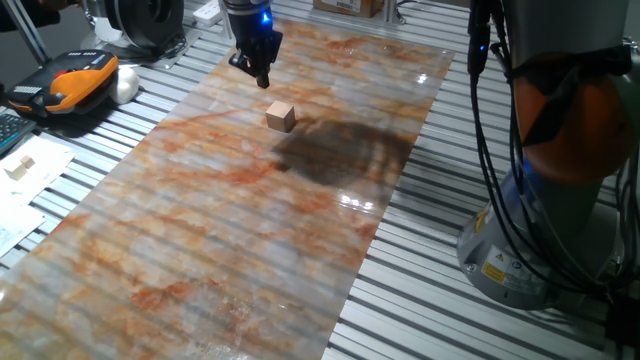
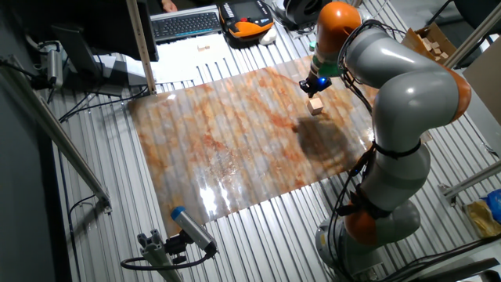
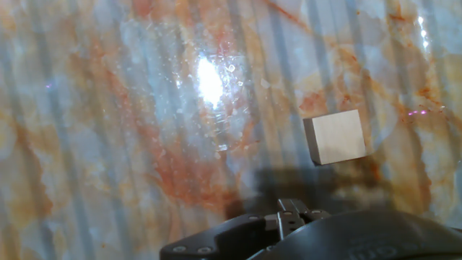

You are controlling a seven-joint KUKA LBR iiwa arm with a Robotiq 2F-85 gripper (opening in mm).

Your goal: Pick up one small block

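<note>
Nearest the camera in one fixed view: a marbled orange-grey sheet [image 1: 200, 230] laid over the slatted table [image 1: 420, 270], bare across its whole near half. Farther in, toward the sheet's far end and about midway between its right edge and its left, the small block [image 1: 281, 116] sits flat on the sheet. It's a cube, so no long axis; it's turned w/ one face mostly toward this camera, faces roughly parallel to the sheet's edges. Open sheet all round it; a dark shadow lies just to its near-right. Just beyond, the gripper [image 1: 262, 77] hangs above the sheet, not touching the block, holding nothing; fingertips look close together, but can't tell how far apart. Far left: orange-black device [image 1: 80, 82] near the table's left edge.
</note>
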